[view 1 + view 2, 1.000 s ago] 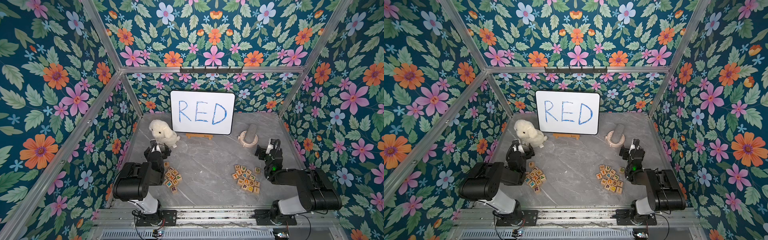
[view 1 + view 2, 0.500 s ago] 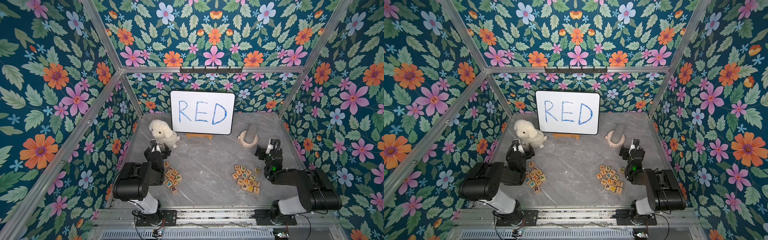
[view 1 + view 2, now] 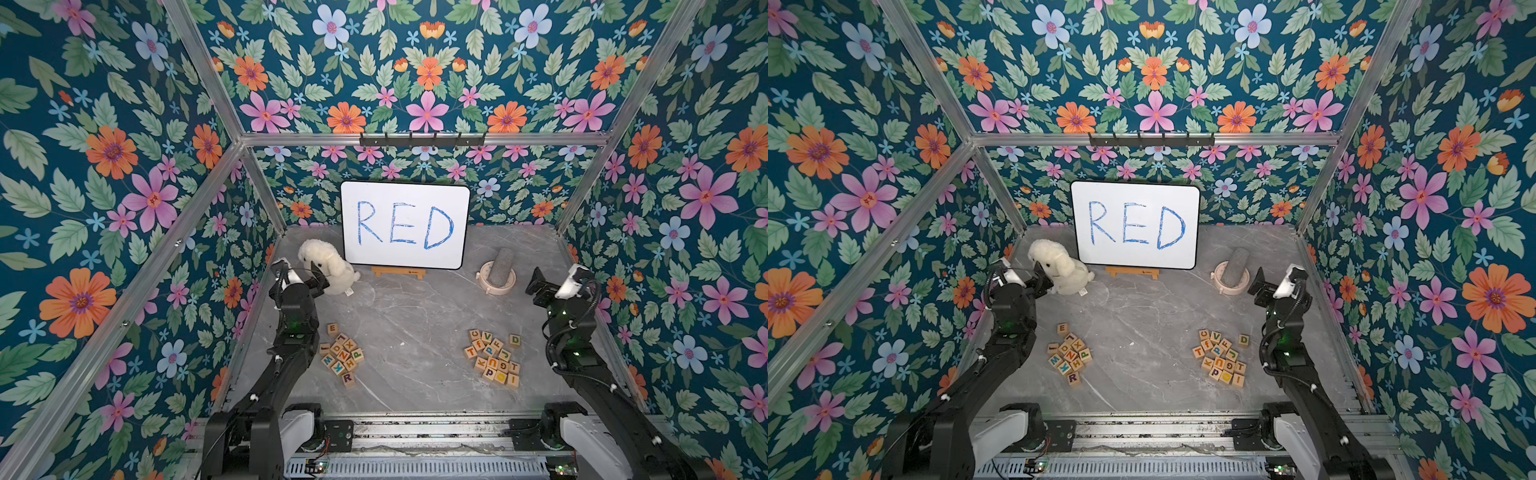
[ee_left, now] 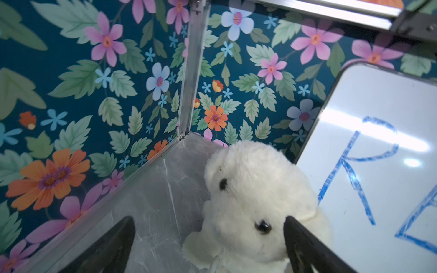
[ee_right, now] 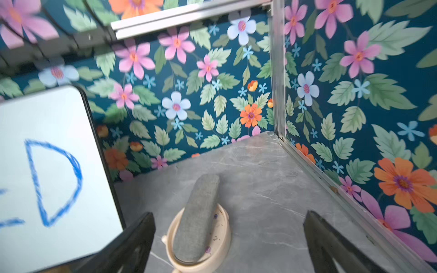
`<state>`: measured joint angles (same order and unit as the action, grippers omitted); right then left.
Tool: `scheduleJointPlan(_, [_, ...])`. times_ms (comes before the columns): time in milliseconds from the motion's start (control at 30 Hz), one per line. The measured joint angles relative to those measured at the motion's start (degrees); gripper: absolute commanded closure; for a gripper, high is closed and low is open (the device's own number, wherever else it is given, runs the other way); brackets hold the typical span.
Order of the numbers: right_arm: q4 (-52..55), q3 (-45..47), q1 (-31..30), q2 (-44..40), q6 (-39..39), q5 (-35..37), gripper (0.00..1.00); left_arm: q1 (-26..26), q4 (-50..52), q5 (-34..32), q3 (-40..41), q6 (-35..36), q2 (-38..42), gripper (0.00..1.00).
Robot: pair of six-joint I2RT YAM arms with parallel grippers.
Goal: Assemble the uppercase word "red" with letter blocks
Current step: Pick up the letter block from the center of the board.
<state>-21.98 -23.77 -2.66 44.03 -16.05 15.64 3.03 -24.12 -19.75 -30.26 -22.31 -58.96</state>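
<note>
Grippers: left gripper (image 3: 319,280) wide, empty, beside plush toy (image 3: 328,264) | right gripper (image 3: 535,283) wide, empty

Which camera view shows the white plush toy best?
The left wrist view: the white plush toy is close, with both eyes clear. In both top views it is small and partly behind the left gripper. The right wrist view does not show it.
</note>
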Motion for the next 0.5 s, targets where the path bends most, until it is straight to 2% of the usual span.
scheduleJointPlan(167, [13.6,-0.44,0.2,-6.67,-5.44,-3.02,0.01,-0.09,17.35,3.17,-1.31,-8.63,6.43,0.01])
scheduleJointPlan(300, [21.68,-3.5,0.22,-5.79,-7.17,-5.53,0.01,-0.07,27.15,7.41,-4.2,-12.79,9.01,0.01])
scheduleJointPlan(500, [29.09,-8.92,0.24,-1.4,-7.91,-13.53,0.01,-0.09,42.91,7.89,-12.44,-16.46,9.6,0.02])
